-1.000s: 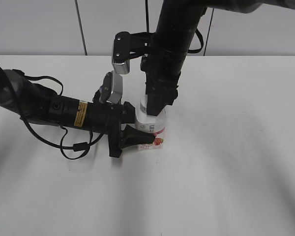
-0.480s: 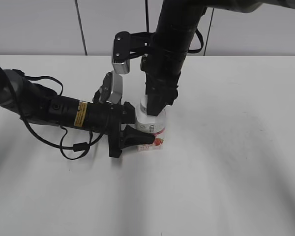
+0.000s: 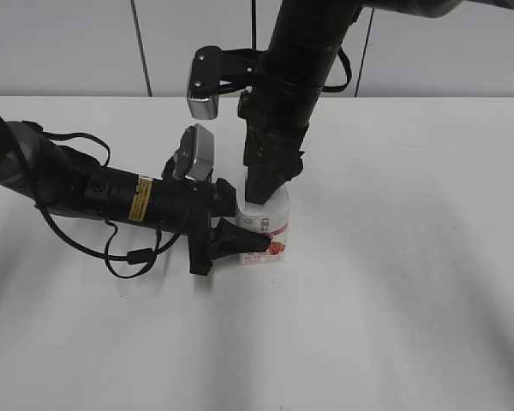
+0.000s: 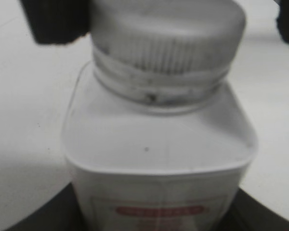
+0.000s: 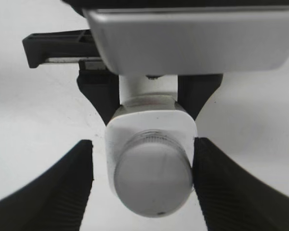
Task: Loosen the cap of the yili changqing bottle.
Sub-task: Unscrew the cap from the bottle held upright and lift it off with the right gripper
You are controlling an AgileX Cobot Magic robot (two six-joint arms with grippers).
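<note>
Bottle pinned from the side, top pincer spread around the cap

I see the yili changqing bottle [image 3: 270, 224] upright on the white table [image 3: 394, 282], my left gripper [image 3: 248, 242] pinching its body. My right gripper [image 5: 142, 180] hangs directly above — fingers [image 5: 62, 187] spread either side of the cap [image 5: 153, 179], a clear gap on one side only.

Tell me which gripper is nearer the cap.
Right. The right gripper hangs directly above the cap, jaws open on either side; the left gripper clamps the yili changqing bottle lower down.
</note>
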